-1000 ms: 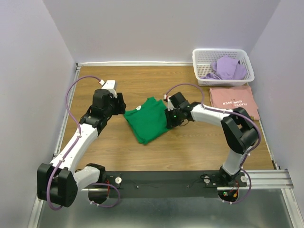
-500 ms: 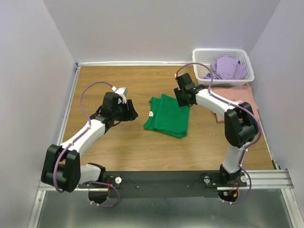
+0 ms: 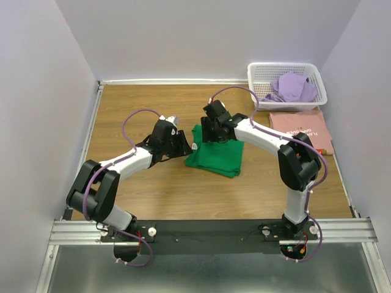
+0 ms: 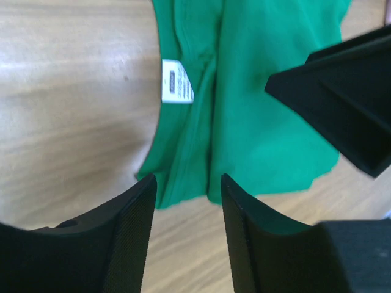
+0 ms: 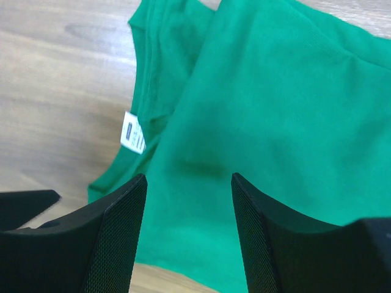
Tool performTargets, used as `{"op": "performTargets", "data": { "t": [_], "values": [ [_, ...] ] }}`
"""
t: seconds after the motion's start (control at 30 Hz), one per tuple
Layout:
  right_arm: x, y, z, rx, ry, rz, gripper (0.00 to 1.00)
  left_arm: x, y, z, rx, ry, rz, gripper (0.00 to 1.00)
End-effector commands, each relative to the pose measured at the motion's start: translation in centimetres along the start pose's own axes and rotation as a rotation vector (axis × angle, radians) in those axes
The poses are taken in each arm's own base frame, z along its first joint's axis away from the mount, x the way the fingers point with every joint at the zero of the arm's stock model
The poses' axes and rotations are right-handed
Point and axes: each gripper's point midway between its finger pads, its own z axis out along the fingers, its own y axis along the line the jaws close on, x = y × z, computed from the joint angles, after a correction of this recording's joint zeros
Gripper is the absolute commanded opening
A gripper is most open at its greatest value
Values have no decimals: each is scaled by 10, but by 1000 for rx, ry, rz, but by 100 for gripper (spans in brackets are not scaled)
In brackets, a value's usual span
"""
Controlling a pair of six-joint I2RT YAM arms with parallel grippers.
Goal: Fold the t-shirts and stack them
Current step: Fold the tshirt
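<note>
Your left gripper point(image 3: 182, 145), jaws apart and empty, hovers at the 9 o'clock edge of the folded green t-shirt point(image 3: 221, 157) in the middle of the desk point(image 3: 153, 189), the right gripper point(image 3: 211, 131), jaws also apart, at its 11 o'clock corner, so they could collide or pinch one layer; only the wrist views show the collar's point(image 4: 195, 116) layered folds.

First shirt point(image 3: 219, 156) lies mid table point(image 3: 140, 104), second shirt point(image 3: 299, 127) off to the right, just in front of the basket point(image 3: 282, 64) (third shirt point(image 3: 294, 87) sits in it).
</note>
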Motion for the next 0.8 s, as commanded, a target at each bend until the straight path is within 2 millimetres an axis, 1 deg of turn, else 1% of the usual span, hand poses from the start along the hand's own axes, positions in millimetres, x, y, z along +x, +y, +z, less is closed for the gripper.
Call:
{"op": "performTargets", "data": {
  "t": [0.0, 0.03, 0.07, 0.17, 0.23, 0.3, 0.33, 0.43, 0.47, 0.53, 0.57, 0.63, 0.67, 0.73, 0.77],
  "values": [
    [-16, 9, 7, 20, -33, 96, 66, -21, -4, 17, -28, -50, -2, 49],
    [-15, 8, 9, 25, -29, 103, 66, -19, -4, 20, -31, -42, 2, 48],
    [-18, 10, 10, 22, -34, 118, 66, -17, -5, 23, -31, -32, 12, 44],
    [-17, 14, 16, 20, -25, 128, 66, -8, -6, 31, -47, -1, 25, 42],
    [-15, 13, 21, 32, -20, 135, 66, -3, -4, 35, -60, 9, 22, 38],
    [-14, 11, 23, 41, -17, 141, 66, 5, -1, 35, -77, 33, 3, 34],
    [-12, 10, 26, 48, -13, 142, 66, 7, 0, 34, -79, 33, -2, 34],
    [-5, 7, 33, 62, 5, 148, 65, 13, -2, 35, -75, 41, -11, 30],
    [-3, 7, 35, 62, 13, 154, 65, 17, -2, 36, -74, 50, -15, 25],
    [-1, 9, 39, 59, 21, 156, 63, 28, 5, 40, -87, 82, -37, 23],
    [2, 9, 42, 63, 29, 153, 62, 28, 4, 42, -79, 79, -44, 19],
    [1, 10, 44, 61, 29, 155, 59, 40, 11, 47, -88, 109, -58, 17],
    [3, 10, 45, 62, 32, 153, 58, 44, 10, 47, -78, 125, -67, 15],
    [3, 10, 46, 66, 32, 153, 56, 52, 13, 49, -80, 150, -88, 12],
    [4, 9, 47, 67, 34, 153, 54, 56, 11, 49, -70, 167, -94, 10]
  ]
}}
